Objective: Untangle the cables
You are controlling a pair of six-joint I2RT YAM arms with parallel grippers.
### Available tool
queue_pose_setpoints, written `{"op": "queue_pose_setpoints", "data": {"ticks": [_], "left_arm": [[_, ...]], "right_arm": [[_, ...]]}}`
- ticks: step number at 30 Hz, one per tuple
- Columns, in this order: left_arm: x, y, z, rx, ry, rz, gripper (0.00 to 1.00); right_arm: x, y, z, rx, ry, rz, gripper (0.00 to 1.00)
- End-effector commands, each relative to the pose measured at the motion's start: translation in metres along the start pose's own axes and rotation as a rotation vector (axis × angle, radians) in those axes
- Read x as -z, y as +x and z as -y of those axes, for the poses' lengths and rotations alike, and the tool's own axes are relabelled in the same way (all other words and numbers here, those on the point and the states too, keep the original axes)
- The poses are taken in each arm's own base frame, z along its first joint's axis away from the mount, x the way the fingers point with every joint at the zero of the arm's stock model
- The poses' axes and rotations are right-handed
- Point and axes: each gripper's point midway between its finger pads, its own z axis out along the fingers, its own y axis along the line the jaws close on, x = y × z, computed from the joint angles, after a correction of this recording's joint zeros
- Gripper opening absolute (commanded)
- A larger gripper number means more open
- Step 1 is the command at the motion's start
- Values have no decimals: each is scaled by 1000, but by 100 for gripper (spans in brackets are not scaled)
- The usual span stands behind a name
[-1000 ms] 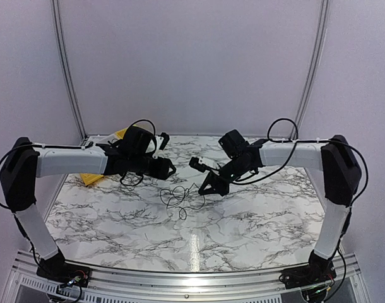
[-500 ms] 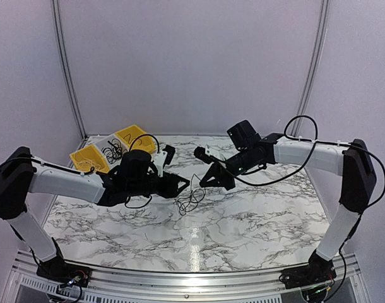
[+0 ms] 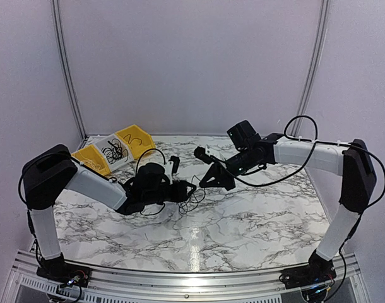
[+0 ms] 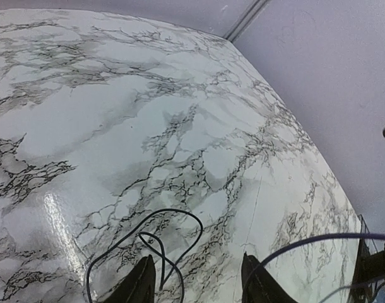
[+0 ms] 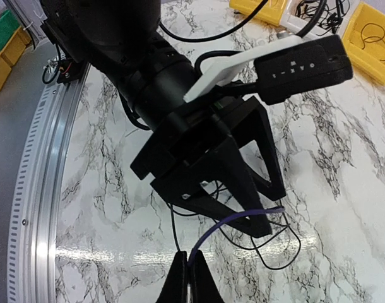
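Note:
The cables (image 3: 194,199) are thin black loops lying on the marble table (image 3: 255,221) between the two grippers. My left gripper (image 3: 191,188) hovers low over them. In the left wrist view its fingers (image 4: 139,284) stand open with a black loop (image 4: 176,210) partly between them. My right gripper (image 5: 189,259) is shut on a thin purple-looking cable (image 5: 221,221) that arcs up across the left gripper (image 5: 271,211). A black strand also runs to its tips. More black loops (image 5: 275,267) lie under the left gripper. The purple-looking cable (image 4: 331,238) passes by the left gripper's right finger.
Two yellow bins (image 3: 91,158) (image 3: 136,139) and a white one (image 3: 113,150) holding dark cables stand at the table's back left. In the right wrist view, yellow bins (image 5: 369,31) sit top right and the table's metal rail (image 5: 35,189) runs along the left.
My left arm has swung forward and right, down to the cable pile. My right gripper lifted slightly a second ago, gathering the loops beneath it.

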Motion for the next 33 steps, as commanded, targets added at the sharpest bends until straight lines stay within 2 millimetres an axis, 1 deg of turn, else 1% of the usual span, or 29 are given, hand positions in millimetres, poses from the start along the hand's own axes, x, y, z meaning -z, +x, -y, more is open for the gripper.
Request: {"op": "queue_pose_setpoints", "data": {"ticks": [1,2,4,5,9,10,13,15,17,18,20,21,22,24,28,30,32,33], "left_arm": [[-9,-19,-22,118,-102,126,48],[-10,-17,-29,138,-123,128,48],[-13,-12,-39,156,-147,122,49],[-15,-8,-43,159,-156,115,49],[-21,3,-57,179,-186,95,48],[-22,6,-60,183,-191,90,48],[-22,11,-69,195,-211,83,47],[-21,13,-75,202,-222,79,47],[-20,15,-79,211,-231,77,47],[-19,16,-80,213,-233,74,47],[-17,17,-82,221,-237,73,47],[-14,17,-82,223,-239,74,47],[-12,17,-82,223,-241,76,47],[-1,10,-80,215,-247,95,47],[32,-4,-82,174,-294,157,48],[54,-6,-88,146,-335,185,49],[71,-10,-90,114,-354,207,50],[77,-12,-87,97,-348,211,50]], "right_arm": [[20,-37,-25,60,-71,77,0],[31,-51,-32,87,-80,107,0],[60,-87,-48,173,-69,183,0],[80,-105,-57,226,-46,217,0],[143,-159,-87,376,35,307,0],[155,-169,-94,393,41,317,0],[184,-192,-113,438,41,357,0],[198,-204,-126,458,35,388,0],[208,-210,-134,471,34,408,0],[210,-212,-135,474,38,413,0],[206,-208,-130,466,53,403,0],[202,-204,-126,459,59,394,0],[192,-196,-119,440,59,374,0],[178,-183,-108,420,70,351,0],[148,-151,-89,372,74,298,0],[133,-133,-82,348,68,271,0],[118,-116,-76,321,54,248,0],[112,-109,-74,309,46,241,0]]}}
